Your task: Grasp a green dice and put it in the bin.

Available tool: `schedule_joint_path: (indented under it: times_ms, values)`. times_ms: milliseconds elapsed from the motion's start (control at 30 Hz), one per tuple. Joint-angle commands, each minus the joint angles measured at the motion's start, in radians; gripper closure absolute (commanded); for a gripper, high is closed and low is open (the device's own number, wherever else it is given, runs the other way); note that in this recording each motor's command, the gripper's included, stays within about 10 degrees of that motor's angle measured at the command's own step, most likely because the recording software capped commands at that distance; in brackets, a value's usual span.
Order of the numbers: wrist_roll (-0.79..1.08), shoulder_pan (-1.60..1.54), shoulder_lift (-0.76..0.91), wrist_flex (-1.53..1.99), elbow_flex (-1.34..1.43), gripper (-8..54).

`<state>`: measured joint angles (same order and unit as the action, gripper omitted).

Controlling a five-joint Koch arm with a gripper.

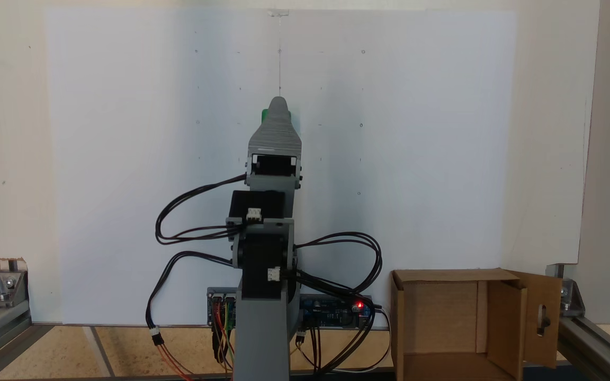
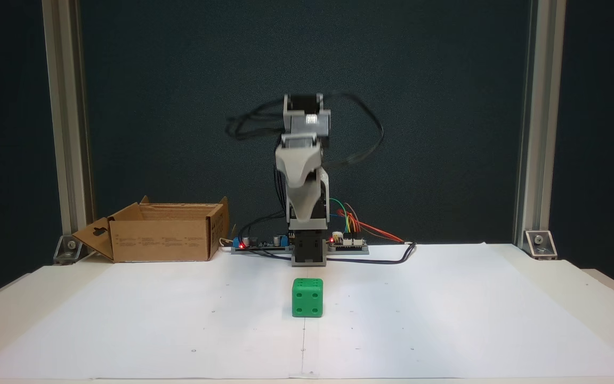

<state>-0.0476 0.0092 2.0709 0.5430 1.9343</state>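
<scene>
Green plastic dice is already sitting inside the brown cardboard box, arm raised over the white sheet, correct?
Not quite. The small green plastic dice is not in the brown cardboard box; it lies on the white paper sheet in front of the arm's base, well apart from the box, as the fixed view facing the arm shows. The arm raised over the sheet is right.

In a fixed view the green dice (image 2: 307, 297) sits on the tabletop (image 2: 445, 320) midway between its side edges, before the arm's base (image 2: 308, 250). The bin (image 2: 163, 234) stands at the far left corner there, left of the base, well apart from the dice.
</scene>
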Motion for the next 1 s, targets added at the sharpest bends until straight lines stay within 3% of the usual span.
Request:
schedule_joint_path:
  times_ms: [0,233,967]
  values:
    - [0.021,-0.002,-0.052,0.159,-0.109,2.5]
    - [0.02,-0.028,-0.19,0.583,-0.279,2.2]
    - [-0.006,-0.064,-0.42,0.407,-0.351,2.2]
